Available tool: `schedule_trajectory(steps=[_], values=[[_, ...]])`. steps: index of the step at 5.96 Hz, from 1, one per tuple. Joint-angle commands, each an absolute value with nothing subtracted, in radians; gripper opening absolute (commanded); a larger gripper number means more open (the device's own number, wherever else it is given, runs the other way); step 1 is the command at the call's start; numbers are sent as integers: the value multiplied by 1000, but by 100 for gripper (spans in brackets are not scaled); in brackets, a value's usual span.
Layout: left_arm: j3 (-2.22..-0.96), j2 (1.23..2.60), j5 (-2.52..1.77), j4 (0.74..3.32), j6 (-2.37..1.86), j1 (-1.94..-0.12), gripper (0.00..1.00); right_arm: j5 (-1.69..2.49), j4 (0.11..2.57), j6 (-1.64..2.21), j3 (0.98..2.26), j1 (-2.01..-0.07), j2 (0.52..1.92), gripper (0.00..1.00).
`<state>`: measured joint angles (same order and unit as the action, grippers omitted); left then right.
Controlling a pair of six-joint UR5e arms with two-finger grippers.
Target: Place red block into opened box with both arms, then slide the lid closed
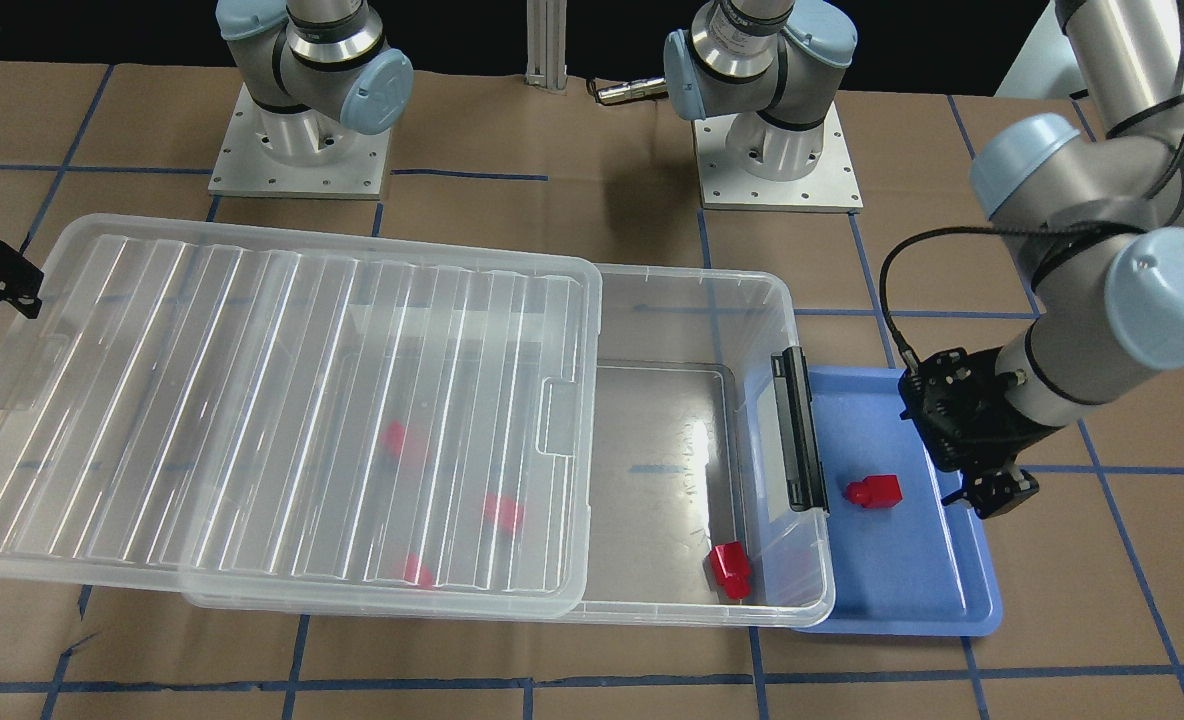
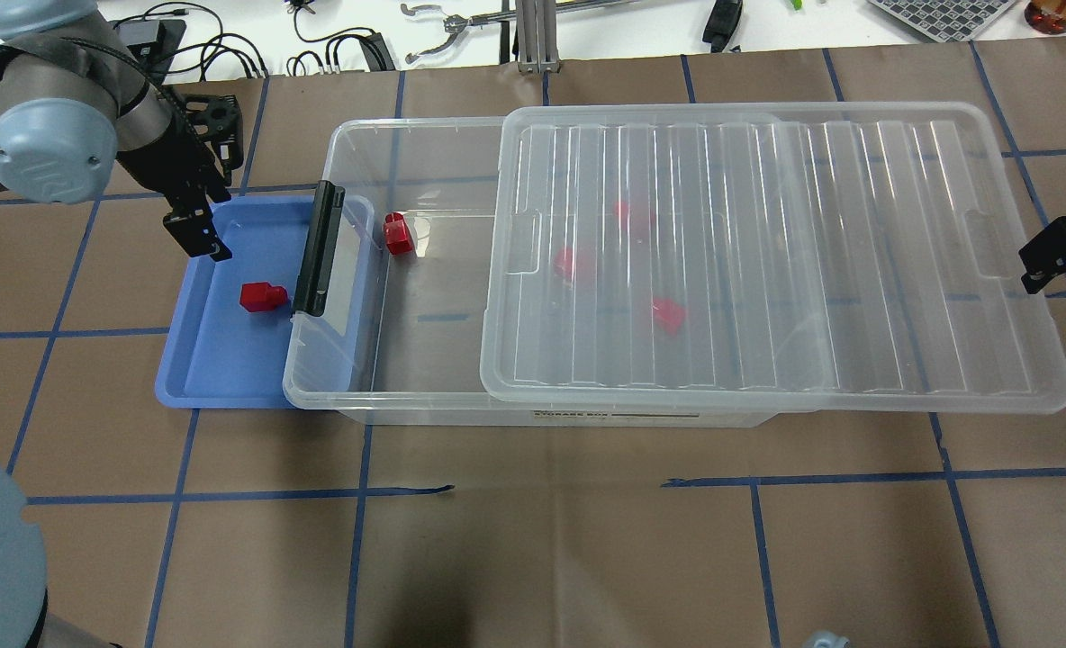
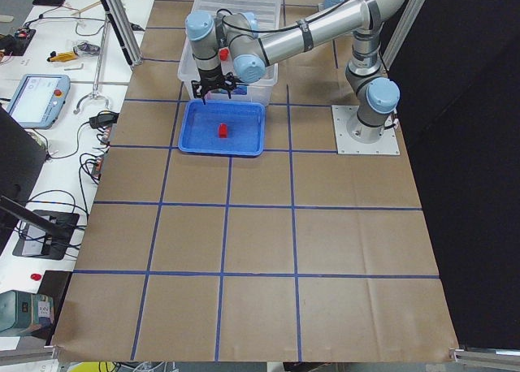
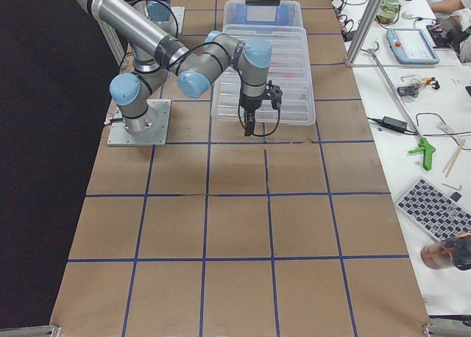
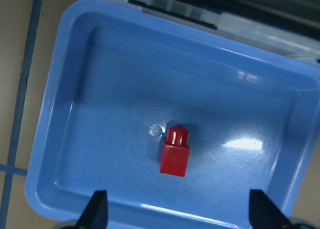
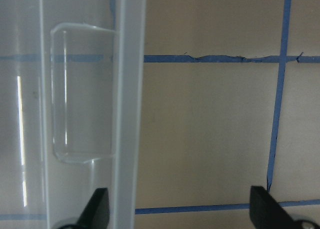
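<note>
One red block (image 2: 261, 296) (image 5: 175, 150) lies on the blue tray (image 2: 218, 369), knob toward the box. My left gripper (image 2: 200, 238) (image 5: 180, 214) hovers open above the tray's outer edge, with nothing between its fingers. The clear box (image 2: 425, 409) is partly uncovered at the latch (image 2: 317, 247) end. Another red block (image 2: 398, 233) sits in the uncovered part, and three more show blurred under the lid (image 2: 767, 252). The lid is slid toward my right and overhangs the box. My right gripper (image 2: 1051, 252) (image 6: 180, 214) stands open at the lid's far short edge (image 6: 127, 114), touching nothing.
The blue tray (image 1: 912, 590) sits against the box's latch end, partly tucked under its rim. Both arm bases (image 1: 302, 150) are bolted behind the box. Brown paper with blue tape lines covers the table; cables and tools lie beyond its far edge.
</note>
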<state>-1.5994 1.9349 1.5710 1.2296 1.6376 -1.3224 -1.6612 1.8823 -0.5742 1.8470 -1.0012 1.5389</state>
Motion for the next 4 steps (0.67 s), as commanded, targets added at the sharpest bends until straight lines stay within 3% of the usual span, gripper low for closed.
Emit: schedule_trajectory(steps=[1,2,4], values=[[-1706,1965,1572,1067,1695,-1319,98,-1658,1879,-572,1845,-1003,1583,100],[-1776,1965,1575,972,1695,-1309,98,-1649,1864,-521,1817,-1026,1626,100],[-1798,2008,1575,956,1700,-1302,98,-1648,1736,-368,1678,-1159,1621,100]])
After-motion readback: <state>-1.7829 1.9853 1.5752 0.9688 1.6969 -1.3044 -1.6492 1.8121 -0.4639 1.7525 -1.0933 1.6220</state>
